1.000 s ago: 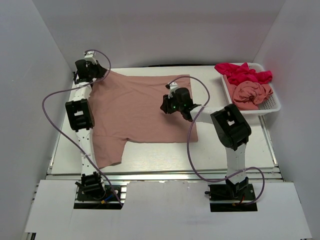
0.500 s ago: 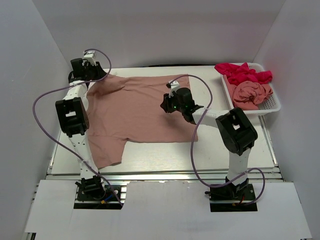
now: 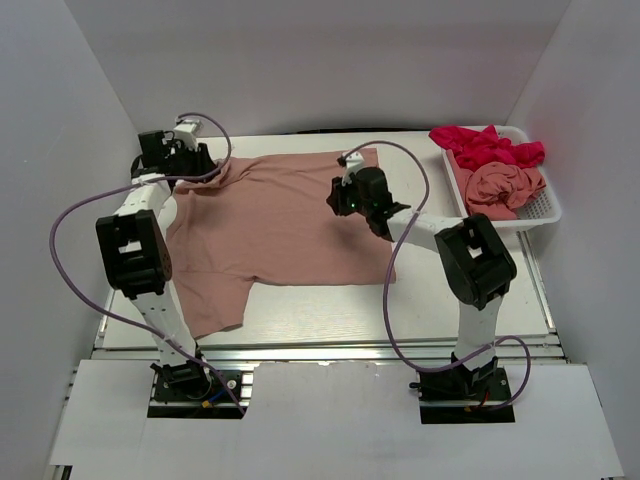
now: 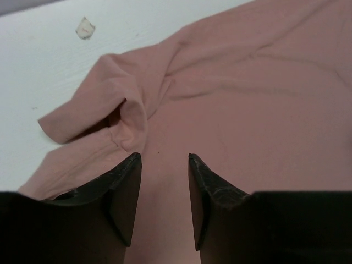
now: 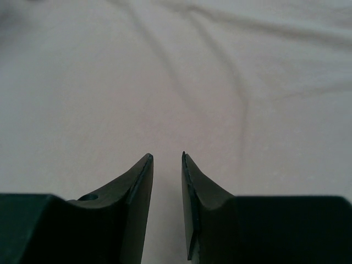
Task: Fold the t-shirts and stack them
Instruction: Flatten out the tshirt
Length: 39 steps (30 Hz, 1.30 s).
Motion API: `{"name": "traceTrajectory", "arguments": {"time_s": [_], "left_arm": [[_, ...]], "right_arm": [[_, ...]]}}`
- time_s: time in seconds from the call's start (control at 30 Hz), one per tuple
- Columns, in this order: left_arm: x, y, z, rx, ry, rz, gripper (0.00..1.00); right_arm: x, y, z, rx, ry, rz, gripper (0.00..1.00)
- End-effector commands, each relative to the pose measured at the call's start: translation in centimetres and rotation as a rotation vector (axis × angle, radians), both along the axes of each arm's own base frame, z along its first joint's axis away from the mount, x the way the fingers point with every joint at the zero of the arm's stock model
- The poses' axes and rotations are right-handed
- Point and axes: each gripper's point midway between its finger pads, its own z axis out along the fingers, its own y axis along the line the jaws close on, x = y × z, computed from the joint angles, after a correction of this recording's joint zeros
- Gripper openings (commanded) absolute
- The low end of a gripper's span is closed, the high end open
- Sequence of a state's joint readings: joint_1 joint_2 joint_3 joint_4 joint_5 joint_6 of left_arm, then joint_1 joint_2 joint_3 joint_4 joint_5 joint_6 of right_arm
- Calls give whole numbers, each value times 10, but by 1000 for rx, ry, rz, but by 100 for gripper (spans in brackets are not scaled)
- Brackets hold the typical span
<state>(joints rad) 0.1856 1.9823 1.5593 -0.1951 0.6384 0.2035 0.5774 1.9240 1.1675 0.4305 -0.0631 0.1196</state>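
The left gripper (image 4: pixel 163 159) has just let go. A second ago it was clenched on the far-left shoulder of the dusty salmon-pink cotton t-shirt (image 3: pixel 290 220) and drawing it toward the table's back corner. Now its fingers stand apart with nothing between them, and the short sleeve (image 4: pixel 104 110) lies slack and folded over on itself just ahead of the tips. From above, that arm's head has shifted a little toward the near side and sits at the shirt's far-left edge. The right gripper (image 5: pixel 166 157) has crept slightly toward the far side and hovers low over the right half of the cloth. A narrow gap shows between its fingers, and no fabric appears pinched there. My reading is that the spreading pull is finished and the shirt is laid out, front flat on the white table (image 3: pixel 470 290). It is not yet folded, and the rumpled sleeve likely needs smoothing first. I count three shirts: this one on the table, and two in the white mesh basket (image 3: pixel 540 210) at the far right. Those are one bright magenta-red shirt (image 3: pixel 485 145) and one salmon-pink bundle (image 3: pixel 505 185). There are two arms, one basket, and no stack begun.
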Motion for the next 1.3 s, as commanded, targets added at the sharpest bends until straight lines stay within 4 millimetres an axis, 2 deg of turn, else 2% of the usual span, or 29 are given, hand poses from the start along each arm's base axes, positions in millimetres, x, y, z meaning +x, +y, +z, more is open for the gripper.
{"name": "traceTrajectory", "arguments": {"time_s": [0.0,0.03,0.07,0.1,0.13,0.17,0.2,0.23,0.3,0.43,0.47,0.5,0.53,0.57,0.63,0.67,0.7,0.8,0.87,1.0,1.1,1.13,1.27], "left_arm": [[-3,-1,-3,27,-18,5,49],[4,3,-2,38,-31,16,49],[10,6,-4,52,-35,21,49],[17,10,-7,55,-28,38,48],[25,13,-28,50,18,50,48],[41,17,-13,67,-20,53,47],[48,21,-15,64,-19,73,46],[56,25,-25,59,-6,92,46],[76,33,-8,72,-75,120,45],[111,44,-3,71,-124,181,44],[119,48,-28,72,-90,192,43],[129,50,-17,70,-117,199,43],[133,50,-23,59,-107,205,42],[136,50,-39,49,-83,205,41],[135,46,-46,17,-68,201,39],[133,40,-42,2,-73,183,39],[126,37,-54,-13,-38,179,39],[111,28,-60,-36,12,148,39],[97,25,-74,-36,82,139,41],[79,22,-69,-34,135,133,48],[66,17,-51,-51,128,117,53],[64,15,-40,-54,114,114,54],[56,10,-30,-69,122,101,55]], "right_arm": [[54,-24,44,21,-82,-118,33],[64,-29,37,0,-71,-129,33],[72,-33,40,-4,-71,-137,33],[86,-42,51,-1,-84,-162,33],[92,-46,46,-10,-74,-170,33],[96,-48,47,-13,-76,-165,33],[101,-52,51,-11,-83,-174,33],[102,-53,48,-16,-80,-174,33],[102,-53,43,-17,-79,-164,33],[97,-50,28,2,-58,-151,33],[97,-49,26,5,-56,-149,33],[96,-48,25,11,-53,-147,33],[96,-49,22,11,-52,-147,33],[95,-48,20,7,-47,-143,33],[96,-49,13,-9,-38,-146,33],[96,-50,14,-16,-44,-150,32],[97,-53,15,-25,-55,-157,33],[102,-57,20,-33,-71,-173,33],[108,-58,29,-34,-79,-177,34],[114,-62,39,-34,-95,-184,35],[113,-64,38,-33,-91,-187,36],[112,-64,37,-31,-88,-188,36],[107,-64,35,-19,-82,-188,37]]}}
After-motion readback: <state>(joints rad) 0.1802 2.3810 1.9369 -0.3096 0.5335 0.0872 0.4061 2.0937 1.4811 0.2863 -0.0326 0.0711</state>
